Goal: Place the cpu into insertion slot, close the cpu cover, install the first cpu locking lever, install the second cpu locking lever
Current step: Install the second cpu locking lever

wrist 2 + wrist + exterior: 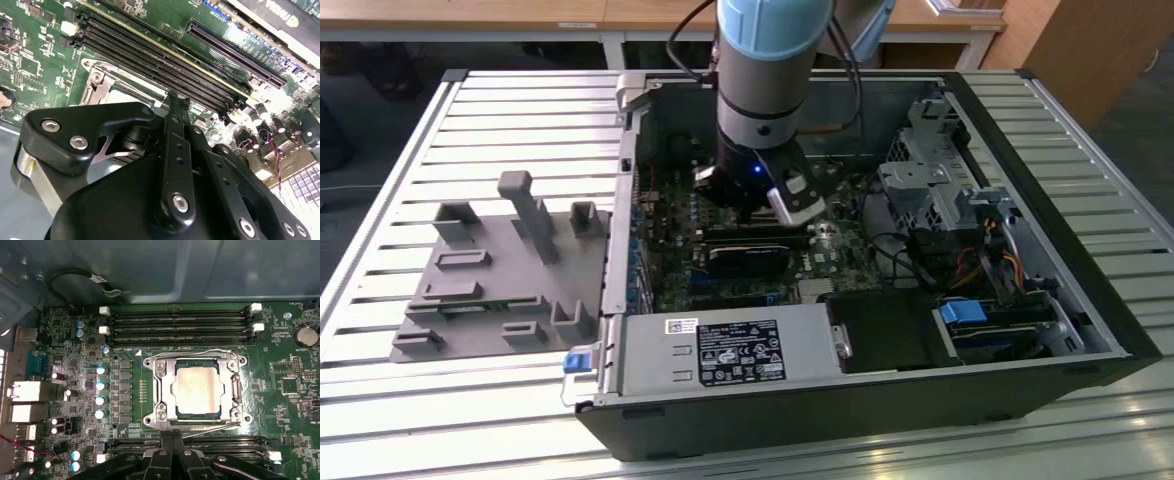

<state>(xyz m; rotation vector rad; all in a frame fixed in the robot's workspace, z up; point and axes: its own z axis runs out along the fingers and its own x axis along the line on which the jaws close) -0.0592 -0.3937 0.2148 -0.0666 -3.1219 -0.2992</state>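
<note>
In the first wrist view the cpu (197, 390) lies flat in the insertion slot (150, 421), its pale metal face showing through the window of the cpu cover (199, 363), which is down over it. One thin wire lever (200, 353) runs along the far side of the socket. A second lever (215, 428) slants along the near side, ending beside my fingertips. My gripper (172, 436) is shut, its black fingers pressed together at the socket's near edge. In the exterior view the gripper (750, 212) reaches down into the open computer case. The second wrist view has one finger (176, 115) over the socket (102, 85).
Black memory slots (180, 325) flank the socket, with several capacitors (100, 385) beside it. A black graphics card (747, 255), a power supply (720, 350) and a drive cage (934, 190) crowd the case. A grey fixture (494, 270) lies on the slatted table at the exterior view's left.
</note>
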